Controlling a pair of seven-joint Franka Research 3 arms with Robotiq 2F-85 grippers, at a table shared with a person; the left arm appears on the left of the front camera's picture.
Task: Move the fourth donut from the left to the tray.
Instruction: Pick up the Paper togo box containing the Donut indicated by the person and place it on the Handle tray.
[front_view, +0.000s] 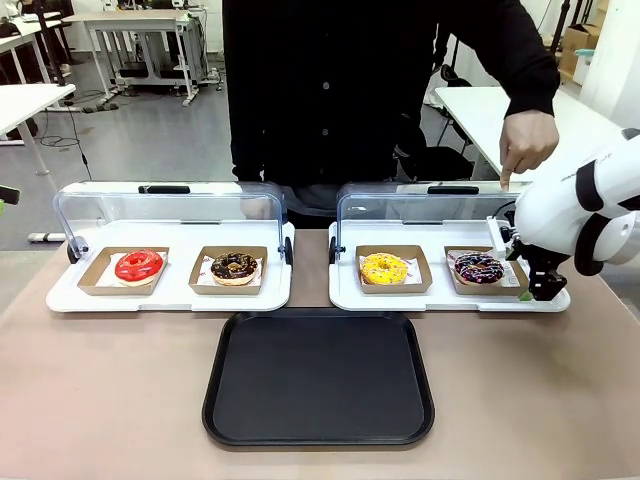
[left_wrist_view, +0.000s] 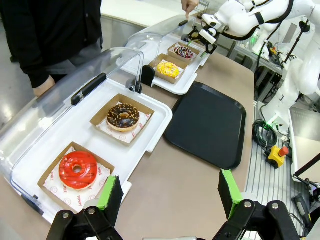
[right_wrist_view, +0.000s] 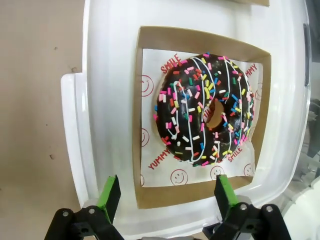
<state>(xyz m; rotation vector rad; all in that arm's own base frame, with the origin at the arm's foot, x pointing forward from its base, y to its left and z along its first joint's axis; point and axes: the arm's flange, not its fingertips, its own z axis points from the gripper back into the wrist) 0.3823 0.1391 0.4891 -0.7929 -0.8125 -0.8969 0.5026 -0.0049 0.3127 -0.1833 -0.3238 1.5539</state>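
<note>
Beige desk, open lab behind. We see the 4th donut, chocolate glaze with white drizzle and coloured sprinkles, sitting in its brown box on the right white display tray, lid up. The right tool hangs over it, jaws wide, empty. We judge this the approach step; the next move calls for descending, gripping, then carrying to the black tray. The left tool is wide, idle. A person's hand points down.

Box edge nearest right gripper hidden behind it (front view). Donut far beyond left gripper: sprinkles too small.
</note>
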